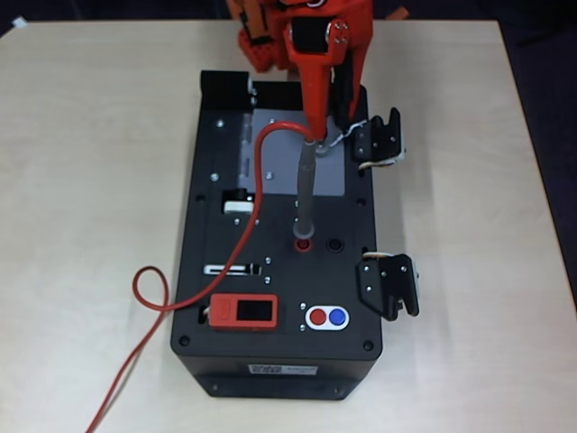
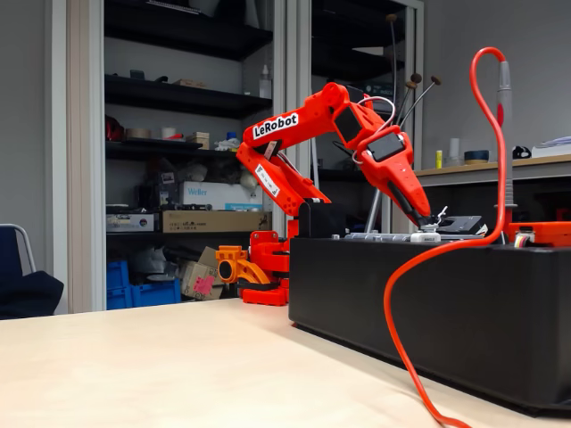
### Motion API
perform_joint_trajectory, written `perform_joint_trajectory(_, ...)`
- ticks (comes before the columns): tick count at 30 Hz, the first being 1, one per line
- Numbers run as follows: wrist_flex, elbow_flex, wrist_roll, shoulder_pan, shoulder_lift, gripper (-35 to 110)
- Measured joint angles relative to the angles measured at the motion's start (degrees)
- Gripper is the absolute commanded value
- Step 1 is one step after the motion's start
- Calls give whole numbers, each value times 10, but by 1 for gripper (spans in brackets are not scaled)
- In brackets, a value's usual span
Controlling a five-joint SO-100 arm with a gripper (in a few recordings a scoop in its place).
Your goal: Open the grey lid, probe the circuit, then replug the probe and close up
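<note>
**Probe standing in the red socket, lid flat, gripper low at the lid's far corner**

Nearest you in the fixed view is the red wire [image 2: 406, 312], looping down the front wall of the black box [image 2: 446, 330] onto the table [image 2: 134, 366]. From overhead you see it trail off the box's left side, curl once on the table and run off the picture's lower edge.

Follow the wire up and you reach the probe [image 1: 306, 194]. It stands upright with its tip in the red socket [image 1: 303, 244] on the box's top panel, just left of a black socket [image 1: 335, 244]. The wire arcs out of its upper end.

The grey lid [image 1: 279, 153] lies flat on the upper half of the panel, so the circuit beneath it is hidden from you.

Your gripper [image 2: 435, 217] is down at the lid's upper right corner, close to the top of the probe in the overhead view. Its fingers are slightly parted; whether they are holding anything, you cannot tell.

Lower on the panel sit the orange-red display module [image 1: 243, 312] and a red and a blue button [image 1: 327, 317]. Two black latches [image 1: 379, 140] hang off the box's right side.
</note>
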Motion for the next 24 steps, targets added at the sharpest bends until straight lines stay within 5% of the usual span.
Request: perform_joint_trajectory(24,-105,29,-18,-14,-22,3)
